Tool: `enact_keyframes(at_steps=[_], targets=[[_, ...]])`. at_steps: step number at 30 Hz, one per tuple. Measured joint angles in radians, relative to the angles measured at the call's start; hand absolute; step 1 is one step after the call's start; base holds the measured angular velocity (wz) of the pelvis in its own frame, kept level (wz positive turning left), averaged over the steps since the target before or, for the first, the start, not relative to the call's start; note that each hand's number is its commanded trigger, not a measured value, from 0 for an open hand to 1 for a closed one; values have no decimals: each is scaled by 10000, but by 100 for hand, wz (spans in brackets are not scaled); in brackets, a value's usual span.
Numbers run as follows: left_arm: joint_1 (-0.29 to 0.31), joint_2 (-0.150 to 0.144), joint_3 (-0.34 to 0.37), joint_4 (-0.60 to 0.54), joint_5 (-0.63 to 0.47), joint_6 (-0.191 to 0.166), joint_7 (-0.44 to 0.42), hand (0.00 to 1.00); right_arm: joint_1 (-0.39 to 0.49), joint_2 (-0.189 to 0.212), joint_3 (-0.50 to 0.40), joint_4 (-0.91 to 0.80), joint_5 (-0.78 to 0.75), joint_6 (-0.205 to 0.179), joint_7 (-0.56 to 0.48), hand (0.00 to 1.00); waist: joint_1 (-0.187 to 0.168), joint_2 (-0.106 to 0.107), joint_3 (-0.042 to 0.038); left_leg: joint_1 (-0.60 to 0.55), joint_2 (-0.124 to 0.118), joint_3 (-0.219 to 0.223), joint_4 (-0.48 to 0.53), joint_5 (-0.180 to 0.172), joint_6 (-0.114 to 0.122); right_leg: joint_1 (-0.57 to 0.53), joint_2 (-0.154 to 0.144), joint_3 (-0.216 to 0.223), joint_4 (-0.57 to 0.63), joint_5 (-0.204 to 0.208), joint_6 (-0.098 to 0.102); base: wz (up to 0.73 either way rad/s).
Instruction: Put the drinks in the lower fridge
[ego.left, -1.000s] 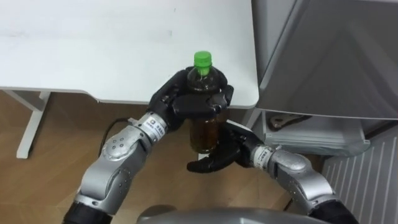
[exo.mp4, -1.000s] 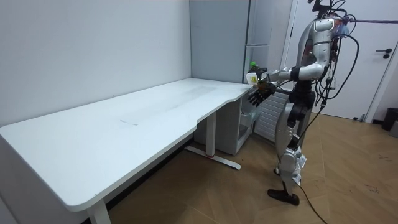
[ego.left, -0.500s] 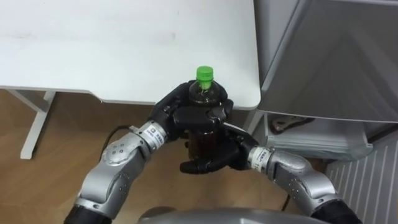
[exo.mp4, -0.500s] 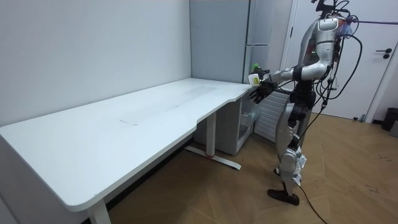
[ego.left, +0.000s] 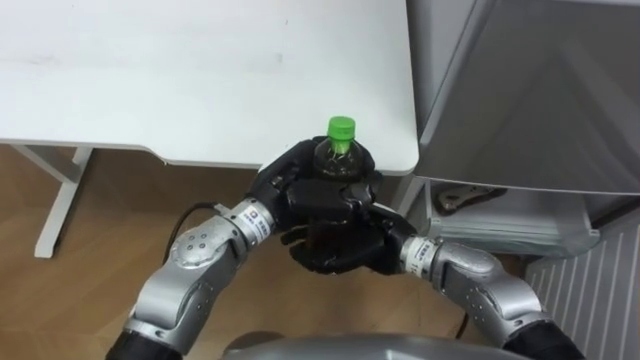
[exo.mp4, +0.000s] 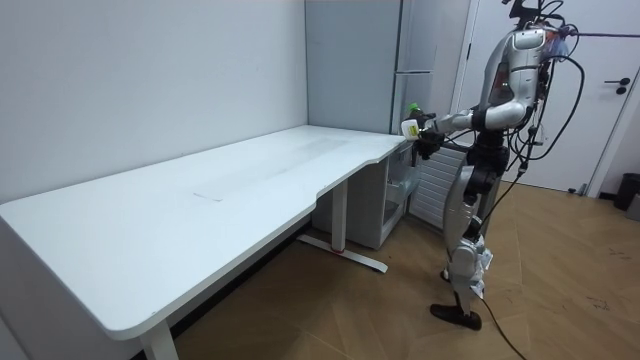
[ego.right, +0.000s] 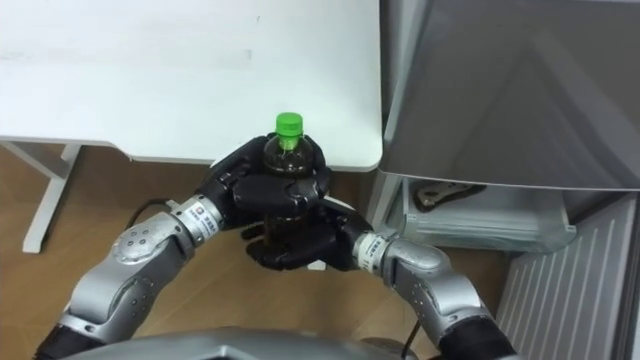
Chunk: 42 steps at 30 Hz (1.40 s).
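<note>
A drink bottle with a green cap (ego.left: 342, 127) and dark brown contents is held upright in front of me, just off the white table's near right corner. My left hand (ego.left: 300, 182) is curled round its shoulder and upper body. From below and the right, my right hand (ego.left: 345, 250) is closing round the lower body, hiding the brown liquid. In the right eye view the cap (ego.right: 289, 123) stands above both hands. In the room view I stand at the table's end beside the fridge, holding the bottle (exo.mp4: 410, 124) out at chest height.
The white table (ego.left: 200, 70) spans the upper left, its rounded corner just behind the bottle. A grey fridge (ego.left: 530, 90) fills the right; below it an open white compartment (ego.left: 500, 215) holds a dark object (ego.left: 465, 197). Wood floor lies beneath.
My right hand has risen from under the bottle and is closing round its lower body. The bottle has shifted slightly right toward the fridge, still in my left hand.
</note>
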Motion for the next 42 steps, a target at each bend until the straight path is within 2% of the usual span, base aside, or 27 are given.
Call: enact_keyframes(at_steps=[5, 6, 7, 14, 28, 36, 42], targets=[[0, -73, 54, 0, -194, 0, 28, 100, 0, -35, 158, -20, -4, -316, -22, 100, 1, -5, 4, 1, -2, -5, -12, 0, 0, -11, -2, -1, -1, -1, 1, 0], [-1, -84, 58, 0, -221, -4, 29, 72, 0, -34, 158, -24, -4, -329, -33, 100, 0, -5, 4, 3, -1, -5, -18, 0, 0, -10, -2, -1, -1, -1, 2, 0], [0, -93, 57, 0, -219, -7, 32, 0, 0, -35, 163, -25, -4, -332, -41, 100, -1, -3, 5, 0, 0, -5, -29, 0, 0, -8, -1, -2, -1, -2, 3, 0], [0, -59, 57, 0, -201, -16, 21, 0, 0, -52, 169, -25, 2, -329, -52, 100, -2, 4, 13, -6, 1, -4, -67, 0, 0, -5, 2, -1, 1, -2, 3, 0], [-1, -44, 104, 0, -156, -285, 29, 0, 4, -42, 291, -26, 676, -323, -3, 100, -2, 65, 50, -1, 12, -11, -142, -1, 0, -13, 11, -32, 6, -1, 4, 0], [-2, -54, 207, -22, -14, -320, 25, 0, 6, -45, 290, -33, 735, -323, 10, 100, 13, 83, 36, 3, 14, 1, -133, 0, -1, -88, 14, -13, 13, 0, 3, 0], [-26, -33, 344, -618, -24, -322, 23, 0, 20, -156, 271, -274, 1109, -337, 60, 100, -7, 100, 20, -70, 14, -2, -124, 0, -1, -107, 12, 6, 13, 1, 4, 0]])
